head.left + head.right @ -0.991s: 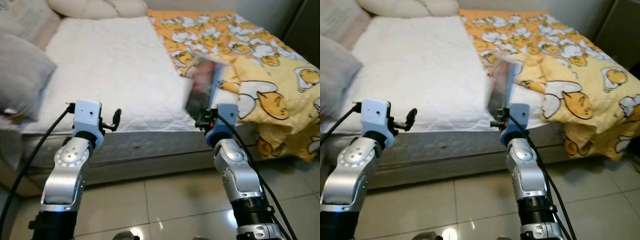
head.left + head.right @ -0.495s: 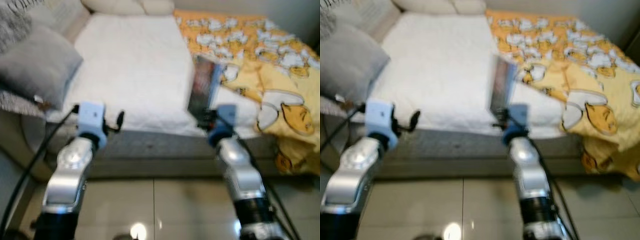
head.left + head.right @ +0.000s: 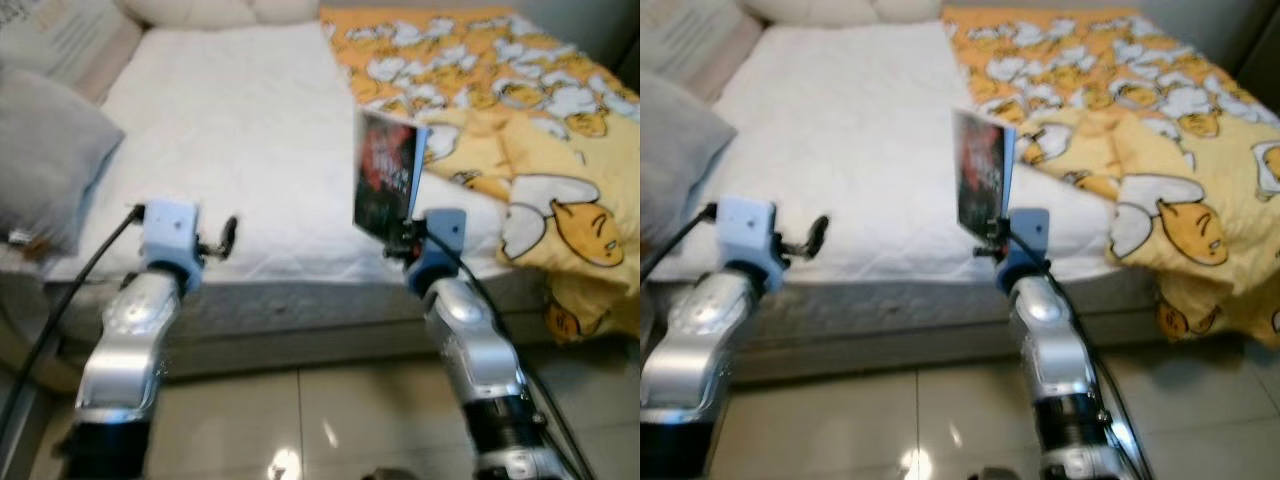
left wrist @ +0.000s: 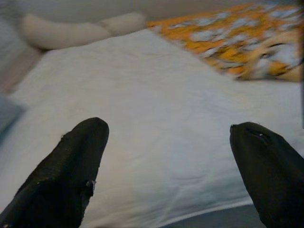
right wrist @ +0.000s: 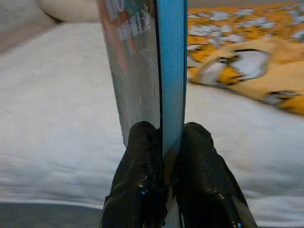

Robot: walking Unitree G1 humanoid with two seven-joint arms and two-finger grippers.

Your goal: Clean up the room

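My right gripper is clamped on the book's lower edge, long axis upright, spine facing 3 o'clock. Left gripper is spread, empty, at 9 o'clock of it. White mattress lies at 12, yellow duck-print duvet at 1–2. Cover lettering too blurred to read.

A white bed carries a yellow patterned blanket on the right, a grey pillow at left.
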